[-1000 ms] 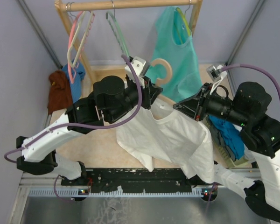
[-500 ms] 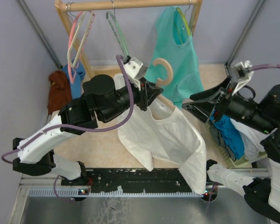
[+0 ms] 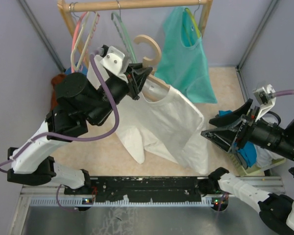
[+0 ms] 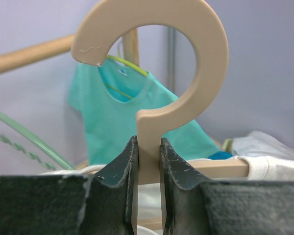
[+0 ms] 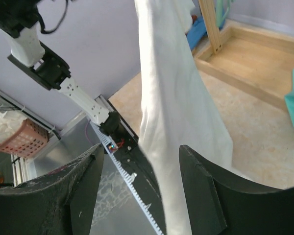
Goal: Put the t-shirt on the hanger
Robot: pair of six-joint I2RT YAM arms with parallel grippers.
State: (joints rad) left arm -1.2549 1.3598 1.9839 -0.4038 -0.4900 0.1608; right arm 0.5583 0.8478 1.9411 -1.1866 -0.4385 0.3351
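Note:
The white t-shirt [image 3: 161, 122] hangs from the beige hanger [image 3: 149, 49], its collar round the hanger's neck and its hem above the table. My left gripper [image 3: 139, 78] is shut on the hanger's neck just under the big hook, held up near the rail. The left wrist view shows the hanger [image 4: 206, 49] pinched between the two dark fingers [image 4: 120, 169] of that gripper [image 4: 148, 152], with a bit of t-shirt [image 4: 279, 169] at the right. My right gripper [image 3: 220, 134] stands open, apart from the shirt's right side. From the right wrist, the t-shirt [image 5: 176, 98] hangs beyond the open gripper [image 5: 142, 149].
A wooden rail [image 3: 137, 5] runs along the back with pink hangers [image 3: 81, 39], a thin green hanger [image 3: 122, 29] and a teal top [image 3: 186, 54]. A rust-brown garment [image 3: 61, 95] lies at the left. Blue clothes [image 3: 247, 152] lie at the right behind my right arm.
The left arm raised the hanger and t-shirt up and left towards the rail. The right gripper opened, let go of the shirt and drew back to the lower right.

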